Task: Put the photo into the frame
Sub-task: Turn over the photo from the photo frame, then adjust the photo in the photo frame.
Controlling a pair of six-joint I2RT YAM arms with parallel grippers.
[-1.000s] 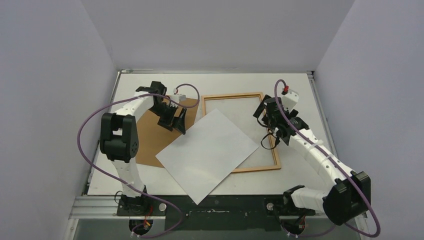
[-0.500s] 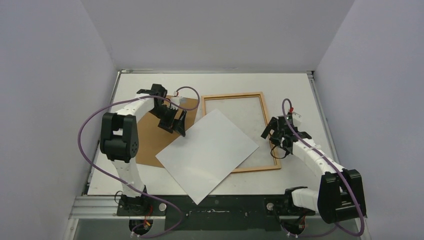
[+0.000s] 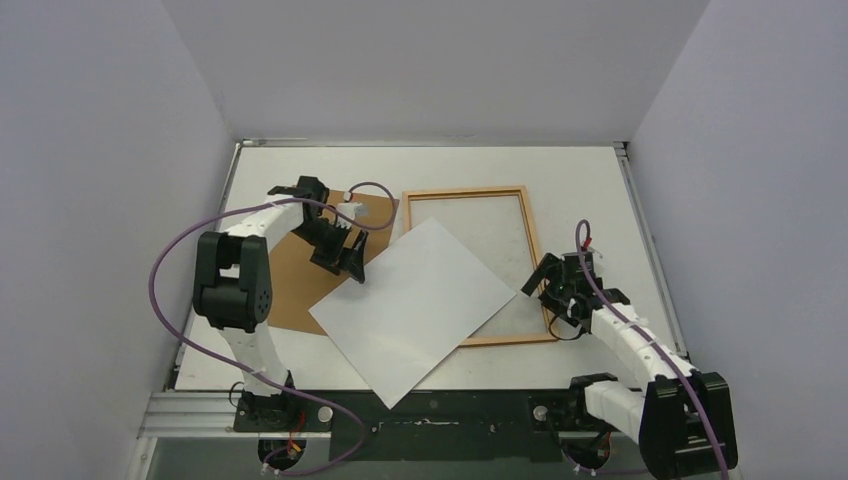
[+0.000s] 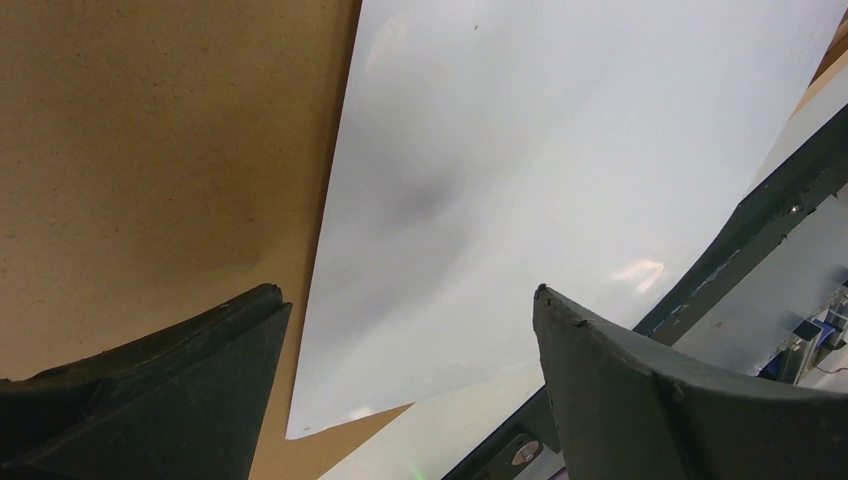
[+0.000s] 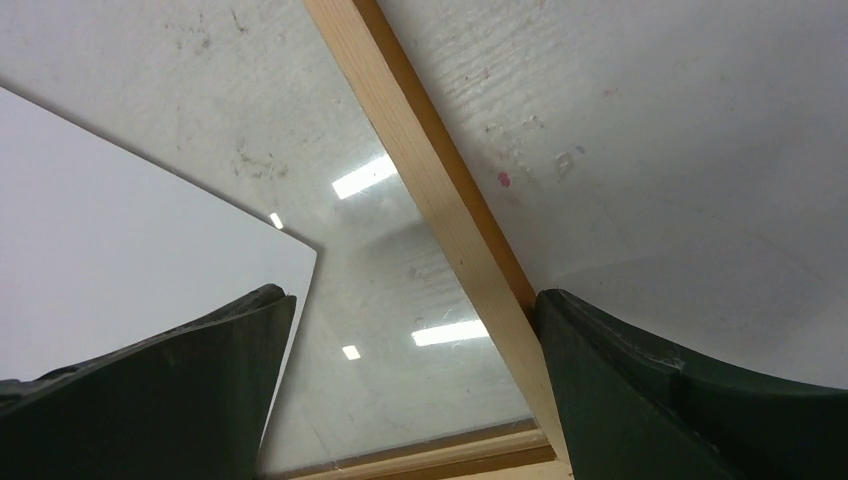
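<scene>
Over at the right, the right gripper (image 3: 550, 290) has pulled back nearer & dropped low. Its fingers are wide w/ nothing held, straddling the right rail of the frame (image 3: 463, 190) by its near corner. Left gripper (image 3: 345, 266), also wide & empty, has slid a bit nearer over the backing sheet (image 3: 290, 285), at the left edge of the photo (image 3: 415, 310). Photo lies white back up & skewed, partly on the pane, partly on the backing, so not seated yet. Prob both arms are lining up to square it. Scuffed white table (image 3: 440, 165), plain pale walls.

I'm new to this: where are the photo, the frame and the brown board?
photo (image 3: 413, 308): overhead view, middle of its white back.
frame (image 3: 465, 190): overhead view, top wooden rail.
brown board (image 3: 295, 285): overhead view, its bare part.
</scene>
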